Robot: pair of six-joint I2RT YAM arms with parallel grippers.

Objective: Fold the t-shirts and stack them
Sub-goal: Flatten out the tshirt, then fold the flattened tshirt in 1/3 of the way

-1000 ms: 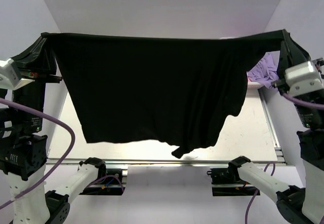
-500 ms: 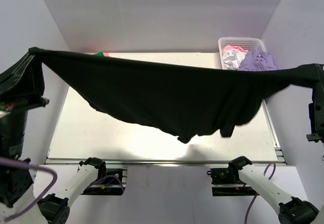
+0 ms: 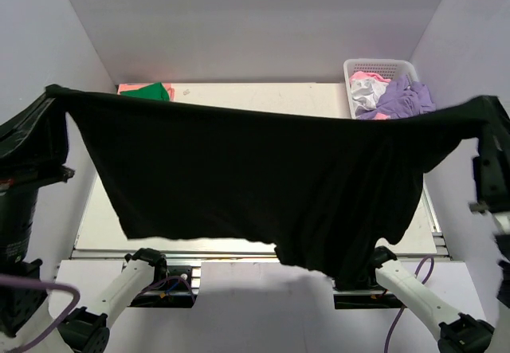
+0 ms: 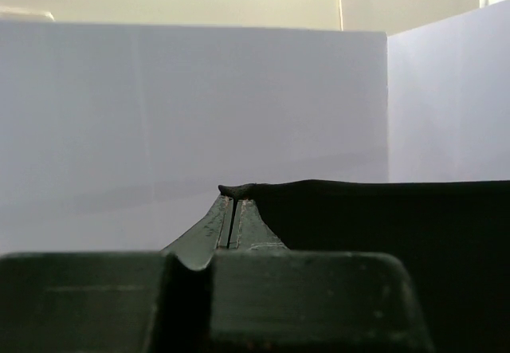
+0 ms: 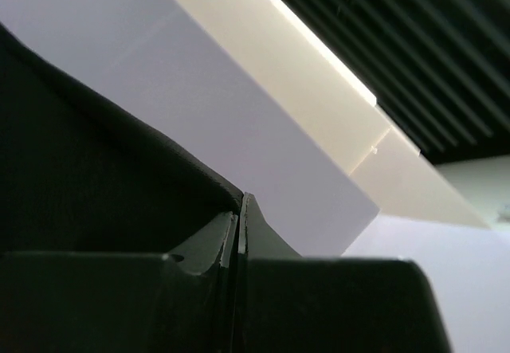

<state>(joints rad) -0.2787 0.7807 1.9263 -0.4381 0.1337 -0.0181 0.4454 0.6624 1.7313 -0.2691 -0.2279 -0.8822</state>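
The black t-shirt [image 3: 255, 178] hangs spread wide in the air between both arms, its lower edge near the table's front. My left gripper [image 3: 54, 92] is shut on its upper left corner; in the left wrist view [image 4: 235, 196] the cloth [image 4: 398, 233] runs off to the right. My right gripper [image 3: 488, 103] is shut on its upper right corner; in the right wrist view [image 5: 239, 201] the cloth [image 5: 80, 186] falls to the left. A green t-shirt [image 3: 151, 92] lies on a salmon-pink one [image 3: 127, 88] at the back left of the table.
A white lattice basket [image 3: 382, 70] at the back right holds lavender [image 3: 402, 98], white [image 3: 365, 92] and pink [image 3: 368, 76] shirts. The table [image 3: 263, 94] shows behind the hanging shirt. White walls close in both sides.
Both grippers swung outward with the black shirt, and the shirt now hangs flatter and lower toward the near table edge.
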